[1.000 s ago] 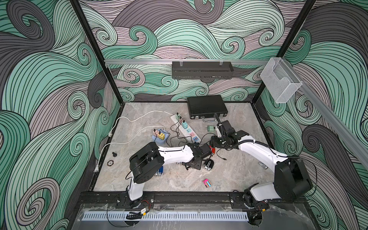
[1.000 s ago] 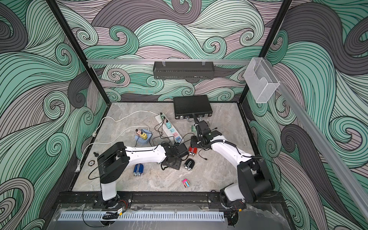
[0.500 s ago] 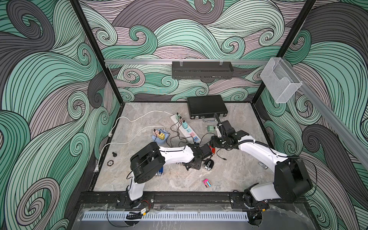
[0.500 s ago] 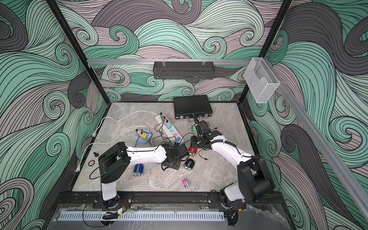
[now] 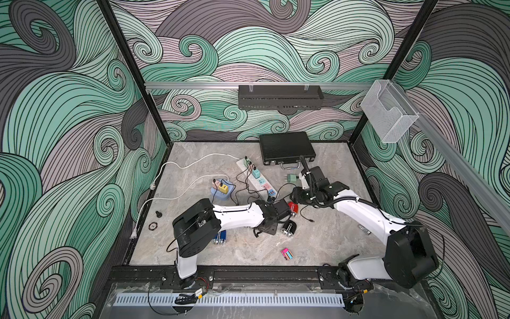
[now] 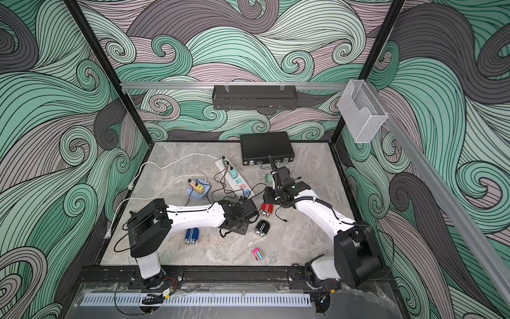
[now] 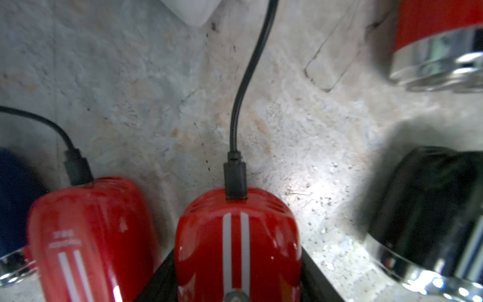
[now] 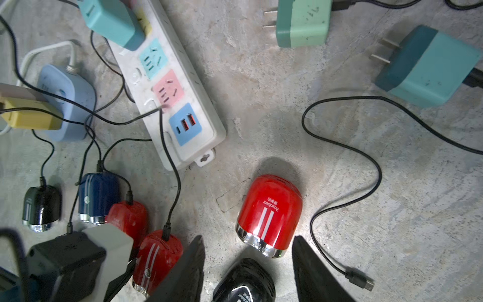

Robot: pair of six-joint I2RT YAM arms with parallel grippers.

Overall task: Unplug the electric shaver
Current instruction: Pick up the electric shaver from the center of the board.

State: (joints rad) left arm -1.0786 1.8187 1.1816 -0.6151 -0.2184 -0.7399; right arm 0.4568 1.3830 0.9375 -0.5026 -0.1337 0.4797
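Item in hand: red striped shaver [image 7: 236,243], lying on the marble tabletop [image 5: 325,243] near the front end of the white power strip [image 8: 190,89]; black plug [image 7: 235,177] seated in its tail; cable [image 7: 248,78] running off toward the strip, and I cannot trace its far end; left gripper [image 7: 237,272]: jaws pressed against both flanks of that shaver, pinching it; right gripper [image 8: 247,236]: jaws spread, nothing held, hovering over an unplugged red shaver [image 8: 269,209] and a black shaver [image 8: 243,285]; loose cable end [image 8: 358,279] just beside; neighbour: second red shaver [image 7: 86,235], also plugged.

Step, as I judge it: body secured, plug not yet drawn; next move I would command: right gripper across to the plug, pinch on its shell close to the body, pull straight along the cable line while the left holds firm; a skewed pull could strain the socket.
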